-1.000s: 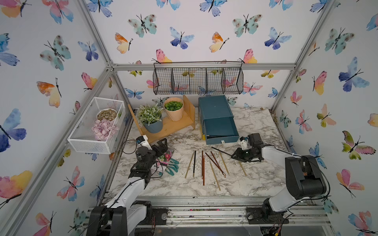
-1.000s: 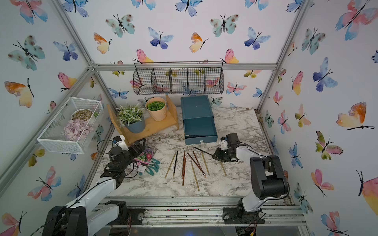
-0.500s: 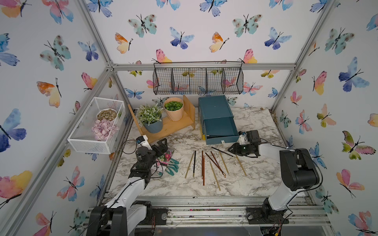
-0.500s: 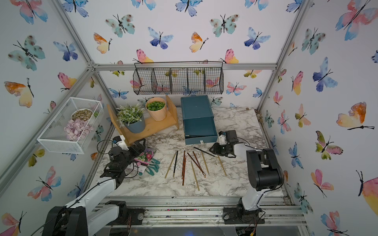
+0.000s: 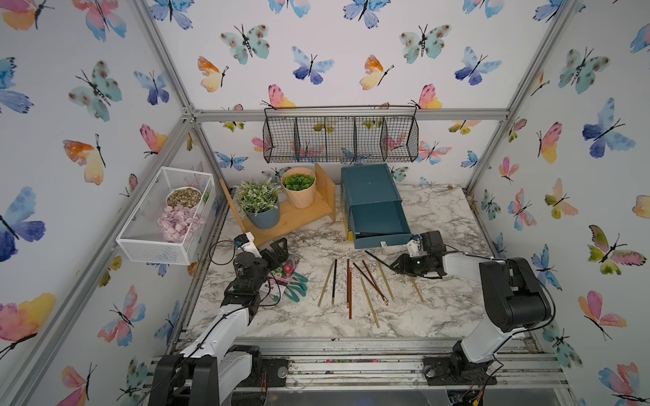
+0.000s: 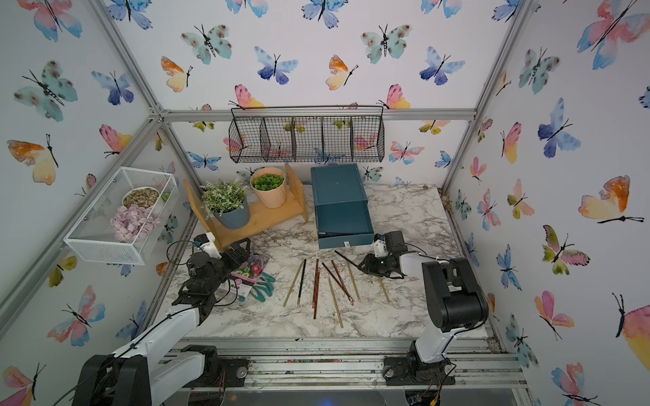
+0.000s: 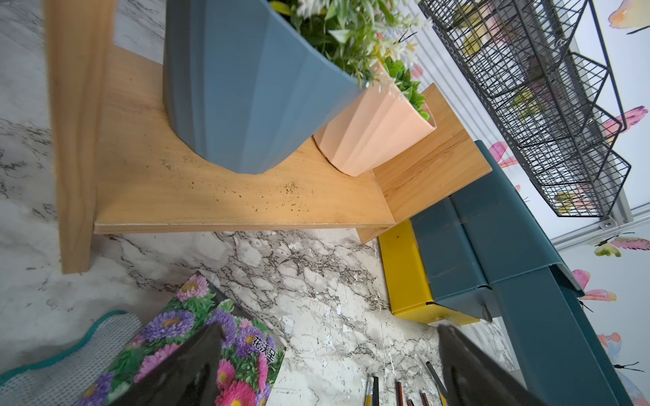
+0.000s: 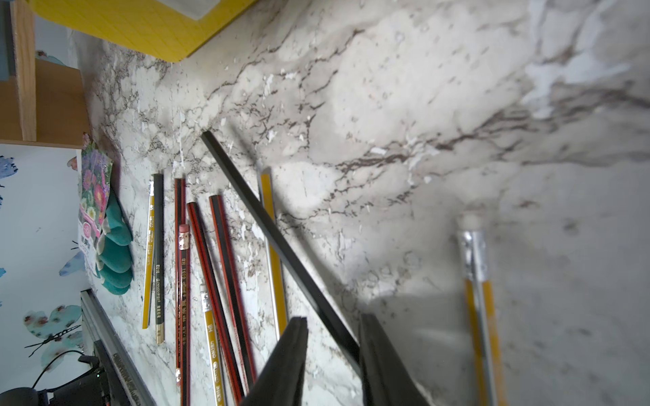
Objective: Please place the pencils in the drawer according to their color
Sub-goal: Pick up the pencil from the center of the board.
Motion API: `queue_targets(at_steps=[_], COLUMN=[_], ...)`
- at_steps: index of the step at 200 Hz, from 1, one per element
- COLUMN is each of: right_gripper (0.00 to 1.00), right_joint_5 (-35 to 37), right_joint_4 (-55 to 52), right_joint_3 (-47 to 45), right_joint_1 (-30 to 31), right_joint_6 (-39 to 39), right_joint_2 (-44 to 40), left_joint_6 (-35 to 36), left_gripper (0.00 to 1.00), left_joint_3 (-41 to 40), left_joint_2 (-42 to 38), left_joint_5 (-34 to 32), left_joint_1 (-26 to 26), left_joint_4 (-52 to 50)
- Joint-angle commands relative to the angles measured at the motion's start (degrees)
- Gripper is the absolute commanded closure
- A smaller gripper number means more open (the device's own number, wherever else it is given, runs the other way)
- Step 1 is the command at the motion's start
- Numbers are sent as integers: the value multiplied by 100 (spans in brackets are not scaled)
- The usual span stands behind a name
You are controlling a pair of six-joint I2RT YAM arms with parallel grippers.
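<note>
Several pencils [image 5: 349,284] in black, reddish-brown and gold lie fanned out on the marble in front of the drawer chest [image 5: 369,188]. Its top teal drawer [image 5: 381,219] is pulled out, with a dark pencil inside along the front. My right gripper [image 5: 394,266] sits low at the near end of a slanted black pencil [image 8: 267,218]. Its jaws [image 8: 332,323] are narrowly open; the pencil runs between them, against one finger. A lone gold pencil [image 8: 478,298] lies just beside. My left gripper [image 7: 330,334] hangs wide open and empty over the seed packet [image 7: 197,337].
A wooden stand [image 5: 299,214] with a blue pot [image 5: 262,214] and a peach pot [image 5: 300,191] stands left of the chest. Teal gloves [image 5: 295,284] lie by the seed packet. A black wire basket [image 5: 341,135] hangs on the back wall, a white mesh basket [image 5: 165,214] on the left.
The right gripper went up toward the drawer front half a second ago and has come back down to the black pencil's end. The left arm and the other pencils have not moved.
</note>
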Motion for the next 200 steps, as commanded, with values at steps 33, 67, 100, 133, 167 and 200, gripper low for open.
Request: queue_targets(at_steps=[33,67,100,133,167,200], right_gripper=[72,73,75,75,76,76], right_joint_5=[702,1284,1745,2225,2829,3528], right_joint_4=[-630,-765,-750,-892,-1266,-1808], right_joint_3=[-491,-722,-718,-676,-561,-375], right_joint_1=[264,641,960,1113,1416,1822], right_joint_6=[143,429,697,926,1102,1417], right_joint_2=[-478,-642,-487,-375,-283,-163], left_joint_6=[46,41,46,75,80,62], left_gripper=[2,2,2,2,2,1], left_joint_3=[208,224,230,220,206,186], left_joint_2=[-46,15,25,-37,-55,-29], left_joint_5=[60,76,94,52,32,42], left_joint_1=[-33,-36,-34,-33,-33,-33], left_joint_4=[-13,20,17,-38,-47,-15])
